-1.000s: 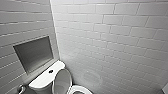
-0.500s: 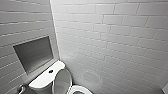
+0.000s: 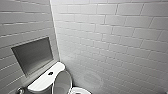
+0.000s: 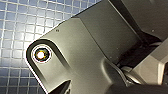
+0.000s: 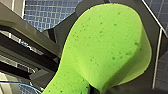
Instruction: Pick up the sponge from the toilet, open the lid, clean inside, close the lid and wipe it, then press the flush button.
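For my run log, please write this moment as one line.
right tool: holds bright green soft sponge | white glossy ceramic toilet: lid raised | small dark round flush button: untouched

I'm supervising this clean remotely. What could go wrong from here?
1. The sponge looks bent and pinched near one edge in the right pincer, so it might slip out.
2. The toilet sits at the head view's lower corner, its bowl mostly cut off, so aiming the arm could be poor.

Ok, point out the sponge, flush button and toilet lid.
sponge (image 5: 107, 47): right wrist view, green face's middle.
flush button (image 3: 50, 73): head view, dark centre.
toilet lid (image 3: 61, 82): head view, raised lid's middle.
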